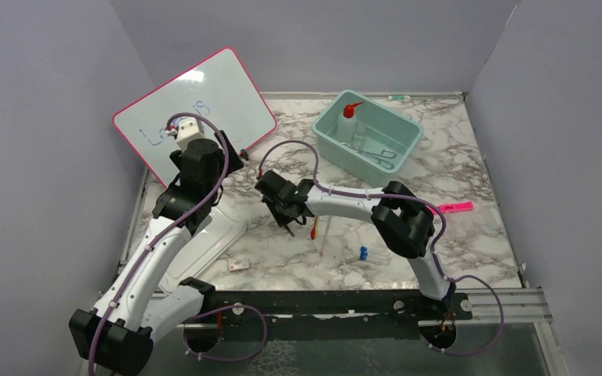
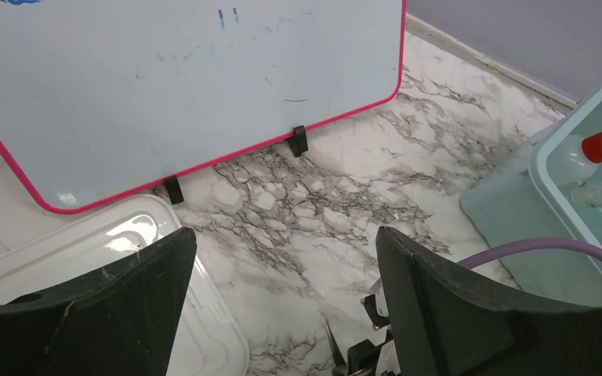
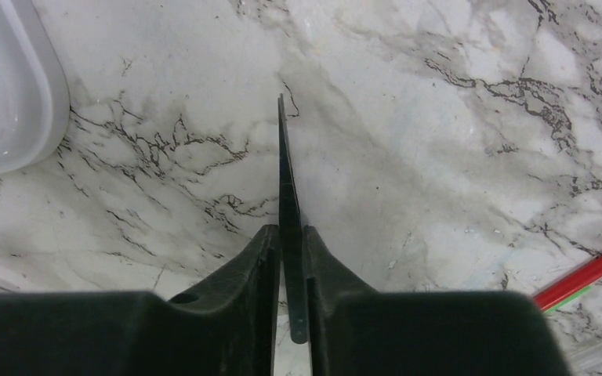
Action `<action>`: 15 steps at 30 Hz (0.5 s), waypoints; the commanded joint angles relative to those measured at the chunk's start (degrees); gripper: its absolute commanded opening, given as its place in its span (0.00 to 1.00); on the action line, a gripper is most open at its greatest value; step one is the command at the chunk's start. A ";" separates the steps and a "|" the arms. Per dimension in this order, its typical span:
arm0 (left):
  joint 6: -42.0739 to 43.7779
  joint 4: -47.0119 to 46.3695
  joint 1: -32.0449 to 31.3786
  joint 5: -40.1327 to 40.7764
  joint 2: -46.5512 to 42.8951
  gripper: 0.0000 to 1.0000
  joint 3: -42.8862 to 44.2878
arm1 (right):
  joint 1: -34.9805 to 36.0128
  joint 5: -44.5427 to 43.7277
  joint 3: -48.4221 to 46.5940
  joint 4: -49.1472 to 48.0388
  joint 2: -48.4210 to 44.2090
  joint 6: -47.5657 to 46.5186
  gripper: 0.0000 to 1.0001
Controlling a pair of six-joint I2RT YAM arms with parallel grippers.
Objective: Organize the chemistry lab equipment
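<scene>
My right gripper point(image 1: 286, 222) is shut on thin dark tweezers point(image 3: 286, 172), held just above the marble mid-table, tip pointing away; the pads point(image 3: 262, 258) press on both sides. A thin red stick point(image 1: 314, 227) and a clear rod point(image 1: 324, 236) lie just right of it; the stick also shows in the right wrist view point(image 3: 588, 274). The squeeze bottle with the red cap point(image 1: 348, 121) and metal forceps point(image 1: 382, 154) lie in the teal bin point(image 1: 331, 135). My left gripper point(image 2: 282, 258) is open and empty above the marble in front of the whiteboard. No brush is in view.
The pink-framed whiteboard point(image 1: 196, 106) leans at the back left. A white lid point(image 1: 204, 243) lies on the left under my left arm. A small blue piece point(image 1: 363, 253), a pink marker point(image 1: 455, 207) and a small white piece point(image 1: 237, 265) lie on the table.
</scene>
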State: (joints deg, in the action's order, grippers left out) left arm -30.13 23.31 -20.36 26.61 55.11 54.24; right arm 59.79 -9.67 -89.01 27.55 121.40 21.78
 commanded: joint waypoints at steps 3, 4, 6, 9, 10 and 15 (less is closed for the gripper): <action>-0.25 -0.28 -0.12 -0.32 0.45 0.88 1.07 | 0.06 0.00 1.09 0.31 0.81 -1.91 0.09; -0.33 -0.27 -0.20 -0.47 0.68 0.88 1.40 | 0.06 0.32 1.46 -0.40 0.21 -2.36 0.07; 0.12 -0.28 -0.36 -0.39 1.01 0.88 1.92 | 0.06 0.60 2.01 -1.74 -1.13 -3.18 0.05; 0.88 0.10 -0.54 0.54 1.54 0.88 2.93 | -0.07 0.54 2.54 -3.09 -3.95 -4.61 0.04; 0.93 0.27 -0.56 0.77 1.59 0.88 3.24 | -0.29 0.87 2.72 -3.44 -5.04 -5.01 0.04; -0.21 0.10 -0.68 -3.29 1.84 0.88 4.64 | -2.09 3.35 5.26 -6.43 -12.16 -11.25 0.04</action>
State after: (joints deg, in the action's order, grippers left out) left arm -30.00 23.49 -20.75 26.50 56.86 55.96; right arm 59.11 -9.04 -85.23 25.52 117.10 16.73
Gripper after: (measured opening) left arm 0.876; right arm 0.092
